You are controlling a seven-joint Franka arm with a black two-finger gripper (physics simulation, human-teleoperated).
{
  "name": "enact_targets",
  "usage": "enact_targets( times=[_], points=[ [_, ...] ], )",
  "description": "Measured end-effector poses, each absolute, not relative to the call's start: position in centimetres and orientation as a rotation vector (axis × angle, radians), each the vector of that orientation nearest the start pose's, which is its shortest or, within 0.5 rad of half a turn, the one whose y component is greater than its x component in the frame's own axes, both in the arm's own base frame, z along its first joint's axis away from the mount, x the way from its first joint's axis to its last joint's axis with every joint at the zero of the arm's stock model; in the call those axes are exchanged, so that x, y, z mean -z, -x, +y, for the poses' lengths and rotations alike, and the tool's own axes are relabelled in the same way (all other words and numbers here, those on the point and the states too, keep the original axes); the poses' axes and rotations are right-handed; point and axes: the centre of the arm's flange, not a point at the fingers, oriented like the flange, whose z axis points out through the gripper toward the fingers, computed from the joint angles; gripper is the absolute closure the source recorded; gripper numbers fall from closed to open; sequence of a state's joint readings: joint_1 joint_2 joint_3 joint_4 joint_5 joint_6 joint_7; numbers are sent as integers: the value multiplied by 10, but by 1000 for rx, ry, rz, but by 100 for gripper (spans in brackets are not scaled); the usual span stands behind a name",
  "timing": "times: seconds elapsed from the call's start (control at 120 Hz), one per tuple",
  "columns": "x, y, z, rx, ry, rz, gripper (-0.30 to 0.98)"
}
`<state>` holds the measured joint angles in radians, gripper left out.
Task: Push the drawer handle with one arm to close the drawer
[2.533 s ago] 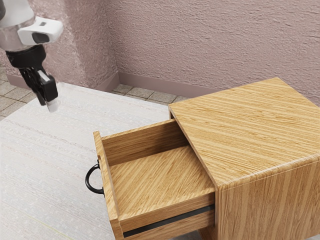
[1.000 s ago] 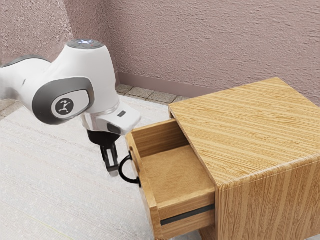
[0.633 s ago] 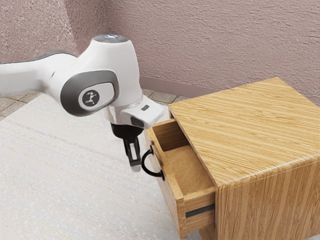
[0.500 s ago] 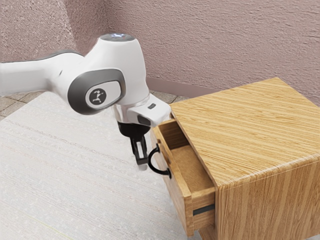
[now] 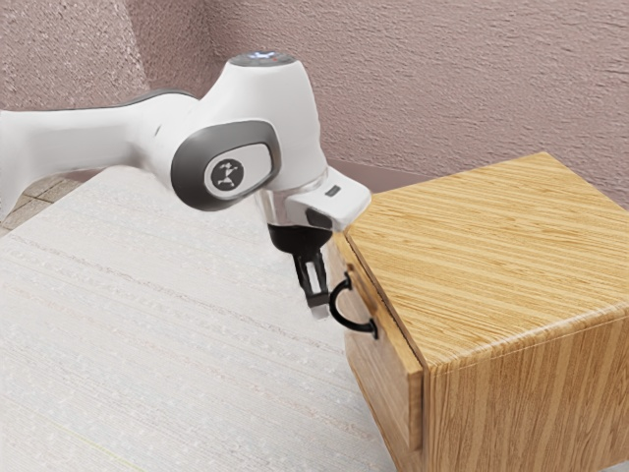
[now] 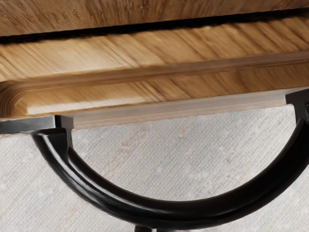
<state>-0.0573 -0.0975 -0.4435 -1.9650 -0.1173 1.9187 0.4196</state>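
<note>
The gripper (image 5: 319, 308) is shut, pointing down, its tips against or right beside the outer curve of the black handle (image 5: 337, 313); actual contact is hard to confirm. Behind the handle, the wooden drawer front (image 5: 391, 366) stands almost flush with the cabinet (image 5: 491, 265), and the drawer's inside is hidden. Seen from the hand, the curved handle (image 6: 178, 212) bows out from the drawer front (image 6: 145, 53), with a narrow dark gap between that front and the cabinet (image 6: 145, 14).
Pale flooring (image 5: 177, 344) spreads around the cabinet's handle side. A textured pink wall (image 5: 442, 88) rises behind the cabinet. The white arm reaches in from the exterior view's left, its wrist close to the cabinet's top corner.
From beyond the handle, my gripper has come to it and moved toward the exterior view's right. The drawer has slid from wide open to nearly flush with the cabinet.
</note>
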Motion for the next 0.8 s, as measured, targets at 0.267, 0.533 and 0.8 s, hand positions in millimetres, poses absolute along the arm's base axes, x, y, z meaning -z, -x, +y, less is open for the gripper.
enact_targets(
  times=[0.267,0.533,0.8],
  points=[
    [-513,-482,-272,88,2923,1357,79],
    [-570,-430,-260,161,2879,1270,79],
    [-653,-491,-153,118,3032,870,52]
  ],
)
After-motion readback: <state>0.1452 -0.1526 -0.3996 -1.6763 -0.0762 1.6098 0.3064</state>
